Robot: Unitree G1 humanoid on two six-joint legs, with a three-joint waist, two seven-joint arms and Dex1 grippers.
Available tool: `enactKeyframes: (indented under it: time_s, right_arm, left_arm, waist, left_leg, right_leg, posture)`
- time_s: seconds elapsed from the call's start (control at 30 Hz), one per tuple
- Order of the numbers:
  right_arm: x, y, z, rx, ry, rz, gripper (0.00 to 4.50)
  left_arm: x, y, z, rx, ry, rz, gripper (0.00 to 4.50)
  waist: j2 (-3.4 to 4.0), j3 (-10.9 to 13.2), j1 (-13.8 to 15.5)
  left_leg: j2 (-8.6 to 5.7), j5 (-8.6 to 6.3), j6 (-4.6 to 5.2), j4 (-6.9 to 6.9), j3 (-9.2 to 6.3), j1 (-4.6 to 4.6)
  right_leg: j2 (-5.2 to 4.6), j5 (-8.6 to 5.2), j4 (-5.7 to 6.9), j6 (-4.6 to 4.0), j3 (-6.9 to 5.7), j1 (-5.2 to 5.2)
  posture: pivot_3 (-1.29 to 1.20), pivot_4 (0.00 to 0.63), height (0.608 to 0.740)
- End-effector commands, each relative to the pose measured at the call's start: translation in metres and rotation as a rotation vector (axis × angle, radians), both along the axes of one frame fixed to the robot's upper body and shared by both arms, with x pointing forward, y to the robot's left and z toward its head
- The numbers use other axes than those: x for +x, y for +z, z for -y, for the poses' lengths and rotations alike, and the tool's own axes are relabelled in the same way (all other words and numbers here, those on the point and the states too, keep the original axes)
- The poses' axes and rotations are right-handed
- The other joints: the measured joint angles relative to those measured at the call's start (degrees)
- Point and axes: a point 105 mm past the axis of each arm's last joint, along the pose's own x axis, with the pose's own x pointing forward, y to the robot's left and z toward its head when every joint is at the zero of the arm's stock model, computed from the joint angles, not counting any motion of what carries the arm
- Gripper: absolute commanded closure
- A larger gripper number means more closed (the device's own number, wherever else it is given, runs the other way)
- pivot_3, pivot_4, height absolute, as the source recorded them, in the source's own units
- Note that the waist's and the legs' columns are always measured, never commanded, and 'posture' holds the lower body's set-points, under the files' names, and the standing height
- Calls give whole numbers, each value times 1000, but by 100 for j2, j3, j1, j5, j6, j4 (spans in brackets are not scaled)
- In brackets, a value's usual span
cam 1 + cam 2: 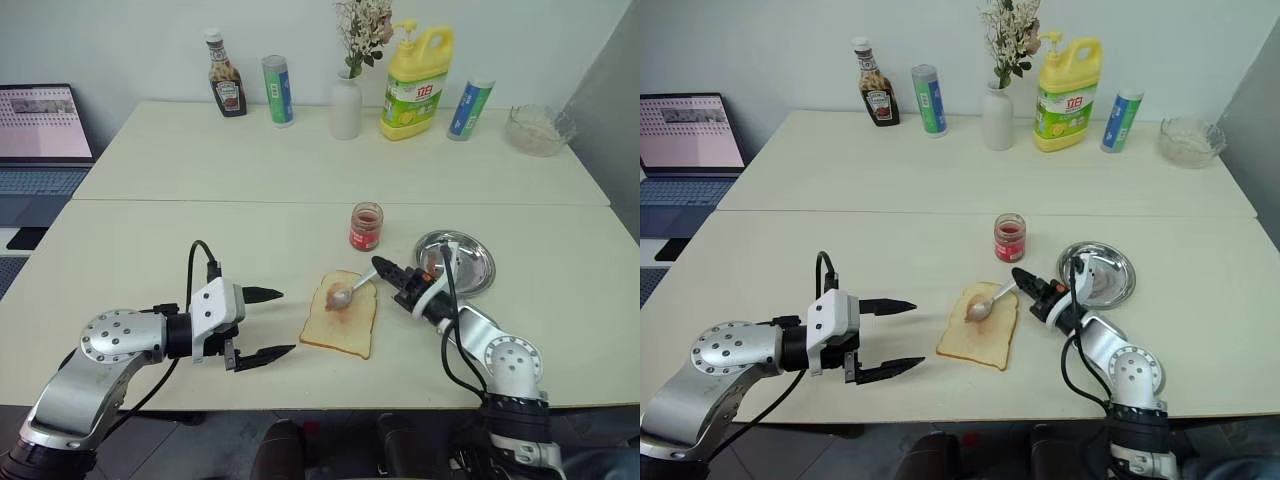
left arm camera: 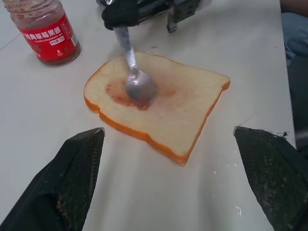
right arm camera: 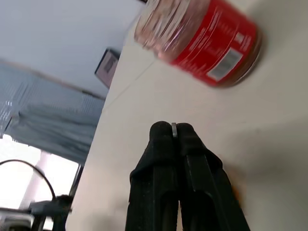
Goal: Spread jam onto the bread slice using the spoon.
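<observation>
pale tabletop (image 1: 200,250), jam-smeared bread slice (image 1: 341,317), spoon (image 1: 346,292) pinched in right claw (image 1: 386,271), left claw (image 1: 262,324) wide apart

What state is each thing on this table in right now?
bread slice: flat on table, reddish smear near one end
spoon: bowl down on the bread
jam jar: upright, no lid
left end effector: open, beside the bread
right end effector: shut on spoon
steel dish: empty

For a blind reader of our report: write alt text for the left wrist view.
A silver spoon, held by the right claw, rests bowl-down in a reddish jam smear on a bread slice lying flat on a pale table. A red-labelled jam jar stands beside the bread, and the left claw's open black fingers frame the foreground.
</observation>
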Motion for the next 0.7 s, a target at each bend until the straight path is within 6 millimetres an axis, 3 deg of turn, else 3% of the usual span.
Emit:
enactKeyframes:
  time_s: [0.03, 0.2, 0.4, 0.7]
  right_arm:
    - [-3, 13, 0, 16, 17, 37, 4477]
    - [19, 23, 7, 95, -124, 22, 4477]
    - [34, 17, 3, 101, -205, -24, 4477]
    - [2, 19, -24, 70, 54, 7, 4477]
  left_arm:
    - [2, 7, -3, 4, 1, 33, 0]
    - [3, 6, -6, 17, 2, 41, 0]
    - [0, 4, -5, 18, -14, 29, 0]
    - [-1, 2, -5, 21, -20, 28, 0]
  waist:
    - [-1, 0, -2]
    - [0, 0, -7]
    - [0, 0, -29]
    - [0, 0, -40]
  left_leg:
    - [0, 0, 0, 0, 0, 0]
    - [2, 0, 0, 1, 0, 1]
    - [2, 0, 0, -1, 0, -1]
    - [2, 0, 0, -1, -1, -1]
  right_leg:
    - [0, 0, 1, 0, 0, 0]
    - [4, 1, 2, -1, 0, 0]
    - [2, 1, -1, -1, 0, -1]
    - [2, 1, 1, -1, 0, -1]
  posture:
    - [0, 150, 740]
    - [0, 150, 740]
    - [0, 150, 740]
    - [0, 150, 740]
